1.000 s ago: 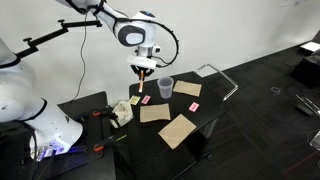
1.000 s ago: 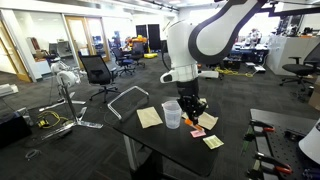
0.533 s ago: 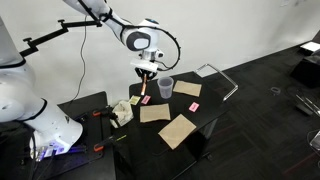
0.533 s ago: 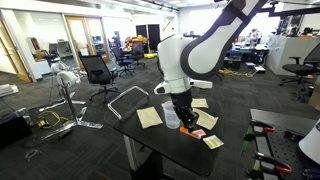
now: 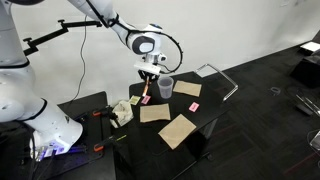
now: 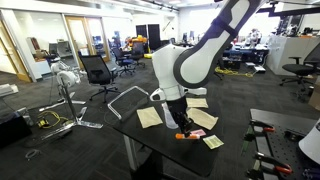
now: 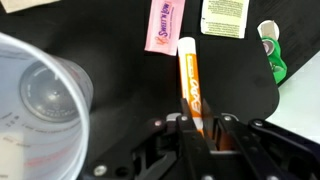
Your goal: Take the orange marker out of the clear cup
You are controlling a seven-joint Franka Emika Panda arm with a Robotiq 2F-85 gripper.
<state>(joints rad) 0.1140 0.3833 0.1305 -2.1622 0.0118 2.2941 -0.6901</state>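
- The gripper (image 7: 198, 123) is clamped on the orange marker (image 7: 190, 85); in the wrist view its jaws stand narrow, one dark finger on each flank of the barrel, and the marker's near end is lost between them.
- The marker's long axis runs straight out from the fingers, up the wrist view, with its pale end farthest from the gripper (the print on the barrel reads EXPO).
- In an exterior view the marker (image 5: 146, 90) hangs steeply below the gripper (image 5: 147, 82); whether its lower end touches the black table (image 5: 215, 95) cannot be told.
- The marker is outside the clear cup (image 7: 40, 110), which stands just beside it and is cut off by the frame's left and lower edges; the cup (image 5: 166, 87) stands upright on the table.
- In an exterior view the cup shows beside the gripper, and the orange (image 6: 183, 134) marker shows plainly under the wrist.
- A pink sweetener packet (image 7: 165, 25) lies just past the marker's pale end; brown paper sheets (image 5: 154, 112) lie farther out.
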